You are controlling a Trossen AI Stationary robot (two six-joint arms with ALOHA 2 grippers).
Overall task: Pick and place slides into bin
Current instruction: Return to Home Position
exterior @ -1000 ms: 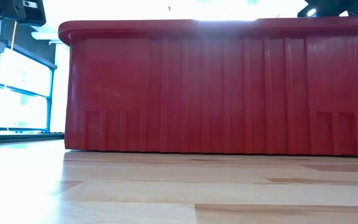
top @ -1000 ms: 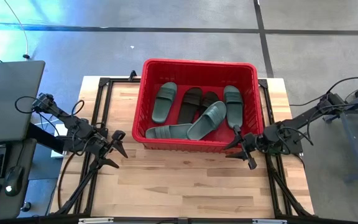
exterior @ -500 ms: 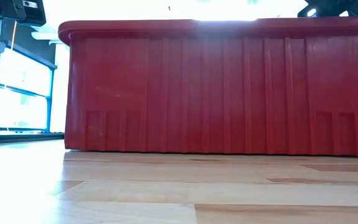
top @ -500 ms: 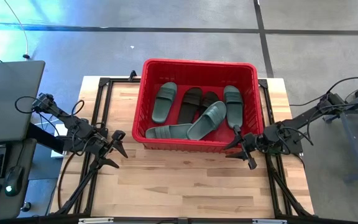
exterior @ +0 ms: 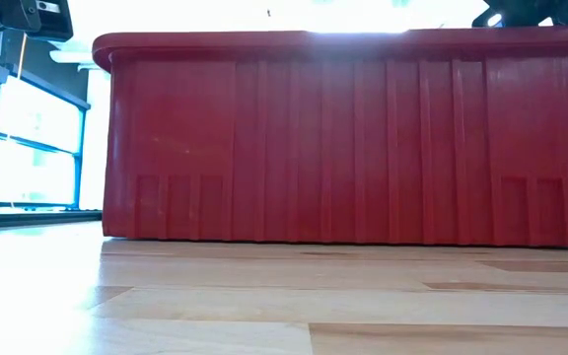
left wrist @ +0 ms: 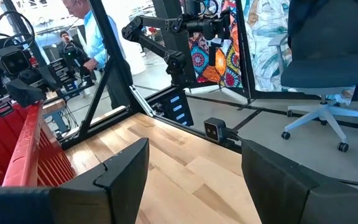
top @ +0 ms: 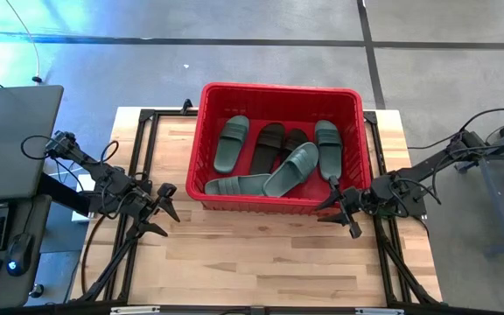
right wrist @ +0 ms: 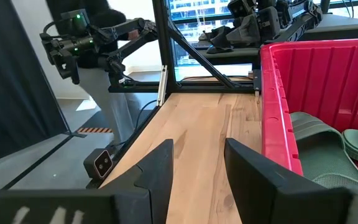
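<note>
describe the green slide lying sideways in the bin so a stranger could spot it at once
Find the red bin at the far end of the wooden table. Inside, against its wall facing the table's bare stretch, lies a sage green slide. It alone runs lengthwise along that wall; the other slides point across the bin or lie diagonal.

The red bin (top: 280,88) stands upright and open at the far middle of the table (top: 234,254). Inside lie four green slides (top: 232,143) and two black slides (top: 268,147), one green one slanting across its neighbours.
</note>
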